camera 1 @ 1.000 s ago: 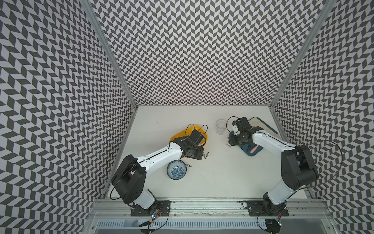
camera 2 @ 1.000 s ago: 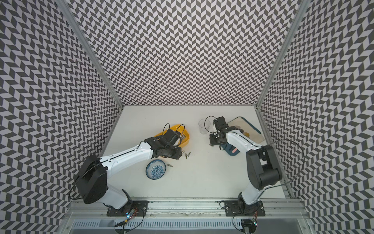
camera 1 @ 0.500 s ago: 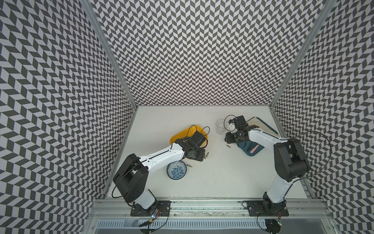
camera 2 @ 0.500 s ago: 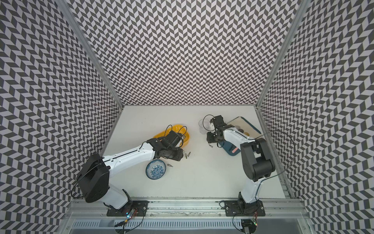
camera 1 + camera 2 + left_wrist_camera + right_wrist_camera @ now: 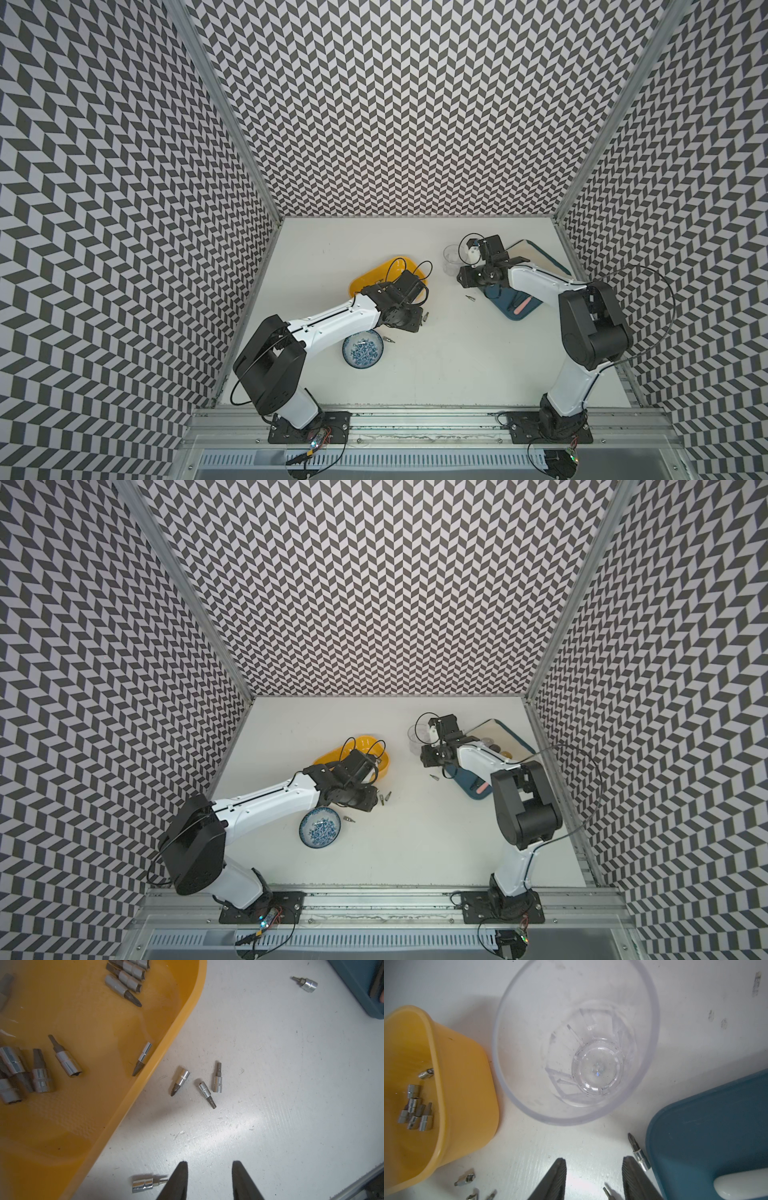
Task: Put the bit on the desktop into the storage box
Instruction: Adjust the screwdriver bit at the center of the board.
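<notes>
The left gripper (image 5: 209, 1164) hangs with jaws parted and empty just outside the storage box (image 5: 83, 1126); the right gripper (image 5: 592, 1160), farther from the box, is likewise spread, clasping nothing. Three bits (image 5: 204, 1091) lie on the desktop (image 5: 270, 1084) close beside the box's rim, a few bits farther from it, other bits (image 5: 66, 1061) inside it.

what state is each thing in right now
box: upright, bits inside
cup: upright, empty
bowl: upright
loose bits: lying flat on desktop, outside box
left gripper: jaws open, empty
right gripper: jaws open, empty
</notes>
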Motion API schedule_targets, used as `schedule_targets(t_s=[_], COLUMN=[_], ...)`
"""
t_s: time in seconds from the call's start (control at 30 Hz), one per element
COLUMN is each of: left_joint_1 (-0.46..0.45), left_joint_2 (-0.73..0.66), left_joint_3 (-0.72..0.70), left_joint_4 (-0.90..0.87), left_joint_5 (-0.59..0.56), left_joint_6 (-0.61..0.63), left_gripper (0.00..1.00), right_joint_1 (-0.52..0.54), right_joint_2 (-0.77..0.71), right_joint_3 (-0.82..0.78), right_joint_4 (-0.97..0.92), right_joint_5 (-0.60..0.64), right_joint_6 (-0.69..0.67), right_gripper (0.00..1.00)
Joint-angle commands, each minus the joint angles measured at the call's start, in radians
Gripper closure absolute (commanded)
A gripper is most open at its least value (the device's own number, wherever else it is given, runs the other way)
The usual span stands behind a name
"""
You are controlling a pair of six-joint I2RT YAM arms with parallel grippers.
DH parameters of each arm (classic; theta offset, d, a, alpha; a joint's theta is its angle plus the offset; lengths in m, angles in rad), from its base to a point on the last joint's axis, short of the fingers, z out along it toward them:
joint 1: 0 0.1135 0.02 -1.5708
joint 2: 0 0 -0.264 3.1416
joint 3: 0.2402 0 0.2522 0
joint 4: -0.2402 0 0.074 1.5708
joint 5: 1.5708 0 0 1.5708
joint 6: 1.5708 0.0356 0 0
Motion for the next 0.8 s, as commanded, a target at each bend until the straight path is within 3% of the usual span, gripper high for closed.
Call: schedule_targets(t_s=[0.0, 0.77], left_joint_1=[-0.009, -0.012], left_joint_2=[0.003, -0.023], left_joint_3=[0.004, -0.034], left_joint_4=[0.016, 0.025], left_joint_5=[-0.007, -0.010], left_joint_6=[-0.011, -0.024], left_gripper=[0.61, 0.61], right_joint_1=[0.014, 0.034], right_joint_2=[0.032, 0.078], right_joint_3=[0.015, -0.042], right_joint_4=[0.051, 0.183], right_joint_5=[0.032, 0.124], right_joint_6=[-0.021, -0.062], right_gripper=[0.52, 0.53])
